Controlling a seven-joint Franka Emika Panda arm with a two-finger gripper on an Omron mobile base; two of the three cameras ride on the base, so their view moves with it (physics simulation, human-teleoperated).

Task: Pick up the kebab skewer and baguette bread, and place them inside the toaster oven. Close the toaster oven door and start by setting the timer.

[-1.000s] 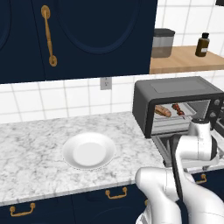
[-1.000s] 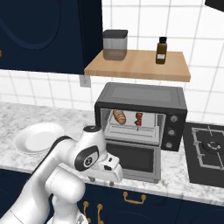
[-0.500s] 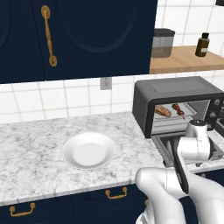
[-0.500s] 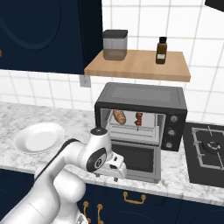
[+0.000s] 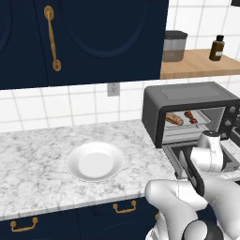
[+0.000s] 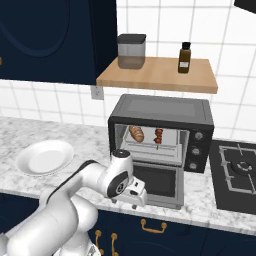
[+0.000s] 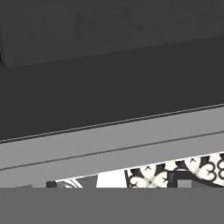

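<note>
The toaster oven (image 6: 161,131) is standing on the marble counter (image 5: 37,154) with its toaster oven door (image 6: 159,185) lying flat open toward the front. Inside, the baguette bread (image 6: 136,133) and the kebab skewer (image 6: 159,135) are resting side by side on the rack. The gripper (image 6: 135,192) is hanging low at the front left edge of the door, just beside it. I cannot tell how far its fingers are open or whether they are touching the door. A white plate (image 5: 95,161) is sitting to the left.
</note>
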